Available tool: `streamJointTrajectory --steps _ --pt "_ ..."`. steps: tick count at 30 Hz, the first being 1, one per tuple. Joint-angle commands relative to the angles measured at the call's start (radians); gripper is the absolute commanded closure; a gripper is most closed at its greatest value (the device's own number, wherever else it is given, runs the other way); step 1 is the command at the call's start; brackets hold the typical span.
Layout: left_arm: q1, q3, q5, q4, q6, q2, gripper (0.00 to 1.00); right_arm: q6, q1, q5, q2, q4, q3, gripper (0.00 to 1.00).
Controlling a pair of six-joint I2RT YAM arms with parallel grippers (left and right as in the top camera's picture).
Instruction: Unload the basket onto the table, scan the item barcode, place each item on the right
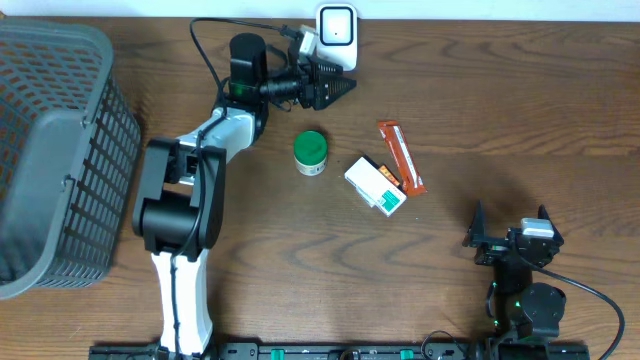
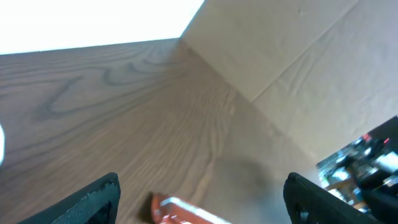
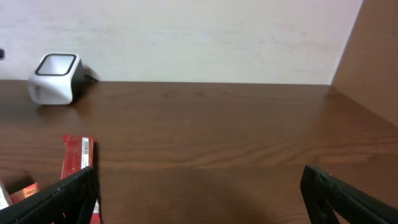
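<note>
scanner (image 1: 337,30) at far table (image 1: 500,110) edge; left gripper (image 1: 345,83) spread just beside it; right gripper (image 1: 511,228) spread, well apart.

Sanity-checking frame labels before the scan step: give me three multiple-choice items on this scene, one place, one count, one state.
1. Where does the white barcode scanner stand?
A. at the table's far edge, just past the left gripper
B. at the near edge
C. mid-table

2. How many loose items lie mid-table?
A. one
B. three
C. five

3. The left gripper is:
A. shut on an item
B. open, holding nothing
C. out of view

Answers:
1 A: the overhead view shows it at the far edge, right by the left arm's fingertips.
2 B: a green-lidded jar, a white-and-green box and an orange-red packet.
3 B: the left wrist view shows its fingers spread wide with nothing gripped between them.
</note>
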Motion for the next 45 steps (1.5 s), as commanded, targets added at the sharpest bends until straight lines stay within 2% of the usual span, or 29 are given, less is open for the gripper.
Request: streamJointTrajectory --steps 1,3,6,10,14,16,20,26,33,39,45 --pt "0.020 0.021 -0.015 -0.025 -0.121 -0.140 0.16 -0.007 0.010 -0.004 -0.007 -0.006 -0.001 0.01" --pt "0.026 0.021 -0.084 -0.126 -0.111 -0.211 0.16 -0.007 0.010 -0.004 -0.007 -0.006 -0.001 0.01" --pt "0.024 0.021 -0.213 -0.328 -0.014 -0.325 0.15 -0.008 0.010 -0.004 -0.007 -0.005 -0.001 0.01" --pt "-0.007 0.021 -0.598 -0.750 0.223 -0.522 0.15 -0.007 0.010 -0.004 -0.007 -0.006 -0.001 0.01" --pt "-0.062 0.021 -0.973 -1.067 0.387 -0.696 0.15 -0.008 0.010 -0.004 -0.007 -0.006 -0.001 0.01" --pt "-0.077 0.020 -1.078 -1.185 0.424 -0.764 0.15 -0.007 0.010 -0.004 -0.007 -0.006 -0.001 0.01" --pt "-0.081 0.018 -1.173 -1.374 0.431 -0.878 0.15 -0.007 0.010 -0.004 -0.007 -0.006 -0.001 0.01" --pt "-0.081 -0.047 -1.351 -1.471 0.401 -1.044 0.15 -0.007 0.010 -0.004 -0.007 -0.006 -0.001 0.01" --pt "-0.081 -0.245 -1.430 -1.429 0.377 -1.288 0.15 -0.007 0.010 -0.004 -0.007 -0.006 -0.001 0.01" --pt "-0.081 -0.436 -1.440 -1.424 0.368 -1.549 0.15 -0.007 0.010 -0.004 -0.007 -0.005 -0.001 0.01" --pt "-0.081 -0.517 -1.516 -1.415 0.311 -1.844 0.15 -0.016 0.009 0.018 -0.007 0.006 -0.001 0.01"
